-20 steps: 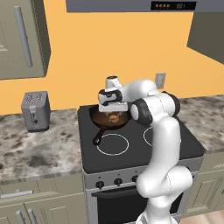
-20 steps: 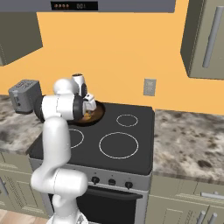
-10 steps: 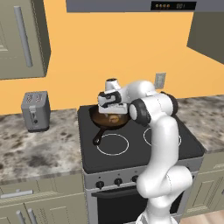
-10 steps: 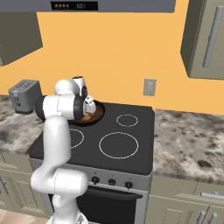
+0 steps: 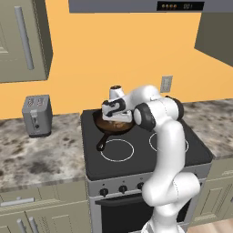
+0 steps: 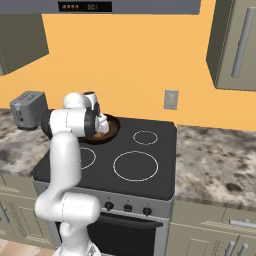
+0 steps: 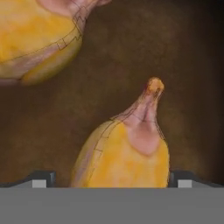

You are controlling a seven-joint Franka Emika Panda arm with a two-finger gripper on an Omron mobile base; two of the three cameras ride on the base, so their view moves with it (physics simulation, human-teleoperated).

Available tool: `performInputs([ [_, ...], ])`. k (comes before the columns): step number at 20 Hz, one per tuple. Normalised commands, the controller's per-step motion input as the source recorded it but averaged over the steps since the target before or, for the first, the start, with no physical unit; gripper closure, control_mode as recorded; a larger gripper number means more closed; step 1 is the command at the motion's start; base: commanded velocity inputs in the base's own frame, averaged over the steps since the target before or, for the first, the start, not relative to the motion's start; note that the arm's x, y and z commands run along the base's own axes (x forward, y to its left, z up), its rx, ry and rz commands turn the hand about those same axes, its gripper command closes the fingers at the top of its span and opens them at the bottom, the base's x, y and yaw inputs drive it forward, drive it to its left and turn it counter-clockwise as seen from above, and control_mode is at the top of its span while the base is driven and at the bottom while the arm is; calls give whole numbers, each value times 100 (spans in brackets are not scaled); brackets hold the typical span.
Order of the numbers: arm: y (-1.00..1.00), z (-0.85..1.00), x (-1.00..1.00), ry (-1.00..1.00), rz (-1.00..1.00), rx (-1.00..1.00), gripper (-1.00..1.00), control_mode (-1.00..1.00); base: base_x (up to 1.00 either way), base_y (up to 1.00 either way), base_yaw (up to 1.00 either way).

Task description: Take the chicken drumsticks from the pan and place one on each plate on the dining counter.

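Orange-walled kitchen, black stovetop (image 5: 136, 154), and the action is all at the back left burner. Nearest the camera on the hand, one chicken drumstick (image 7: 127, 157) sits squarely between the two dark fingertips (image 7: 41, 178), tapered end pointing away; the gripper (image 7: 111, 183) is spread wide either side, poised to close on it, holding nothing yet. Beyond lies the second drumstick (image 7: 35, 39), apart, both on the pan (image 5: 107, 132), its brownish floor beneath.

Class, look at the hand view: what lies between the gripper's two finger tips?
In the hand view, the thick end of one chicken drumstick lies between the finger tips of the gripper, resting on the pan; a second drumstick lies apart.
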Motion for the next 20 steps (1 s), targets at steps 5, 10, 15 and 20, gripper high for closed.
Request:
performInputs([
  [5,0,-24,4,-5,0,0,-100,-100,0,0,0],
  [10,0,-23,5,-5,0,0,-100,-100,0,0,0],
  [15,0,-45,-4,-2,0,0,100,-100,0,0,0],
  [20,0,-21,-5,-11,1,1,100,-100,0,0,0],
])
